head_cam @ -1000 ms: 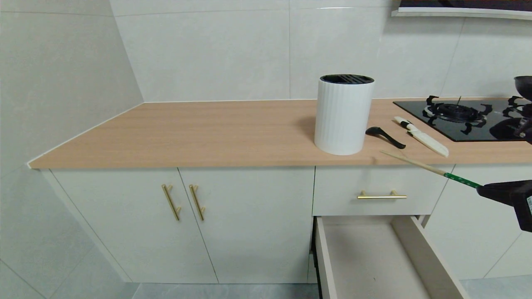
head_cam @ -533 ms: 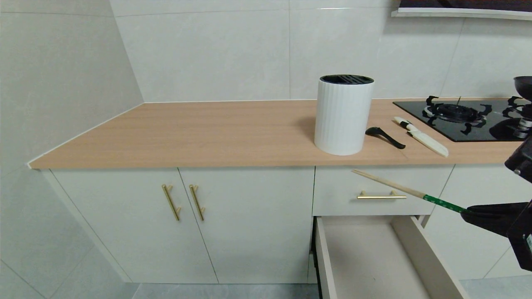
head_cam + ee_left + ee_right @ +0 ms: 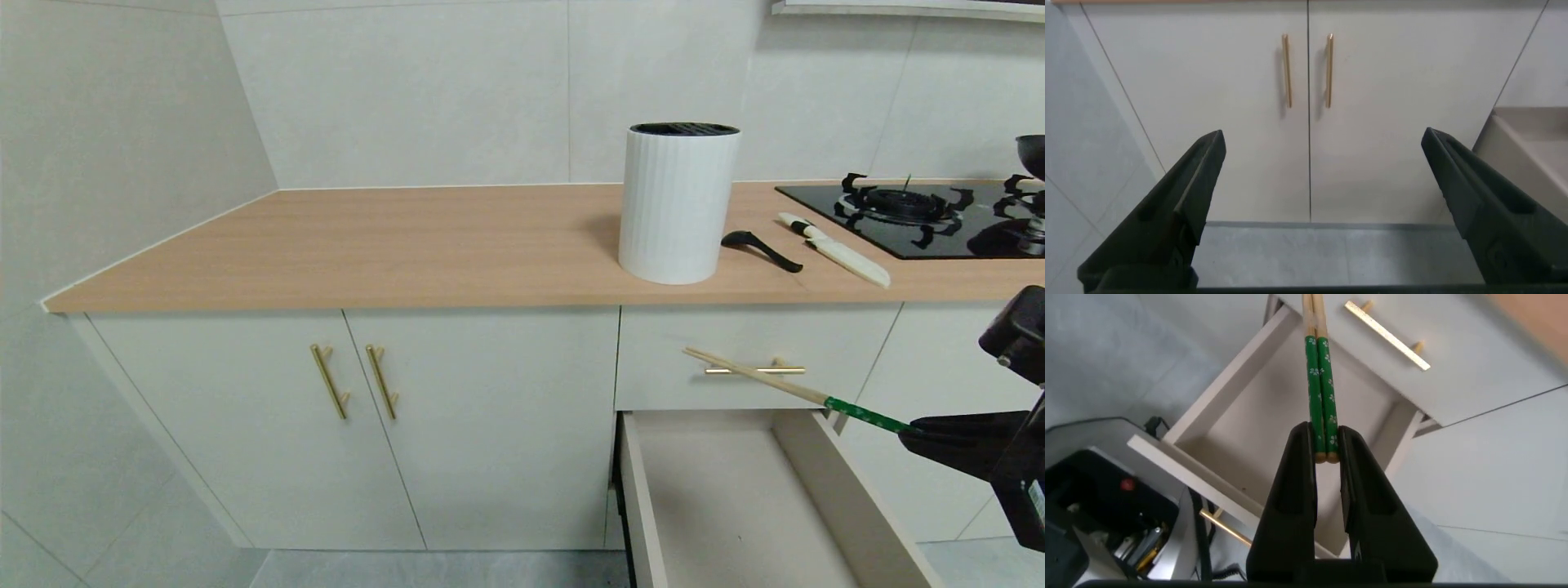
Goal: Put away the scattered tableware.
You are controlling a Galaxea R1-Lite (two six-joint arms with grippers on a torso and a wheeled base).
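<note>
Compared with a second ago, the head camera has shifted a little, so I compare against the cabinet. The chopsticks (image 3: 784, 385) have come down from the counter's (image 3: 408, 245) edge. In the head view they now cross the handle (image 3: 755, 370) of the closed drawer, above the open drawer (image 3: 638, 506).

Their long axis runs from low on my right to higher on my left. The bare tips point left and the green ends are at the right gripper (image 3: 910, 429). The tips are probably over the open drawer, but I cannot judge the depth well.

The right arm is low beside the cabinet, and its fingers are clamped on the green ends. The left gripper (image 3: 1323, 143) faces the cabinet doors (image 3: 1306, 122) with its fingers wide apart, holding nothing.

The holder (image 3: 678, 208), spoon (image 3: 759, 249) and knife (image 3: 833, 257) are on the counter.
</note>
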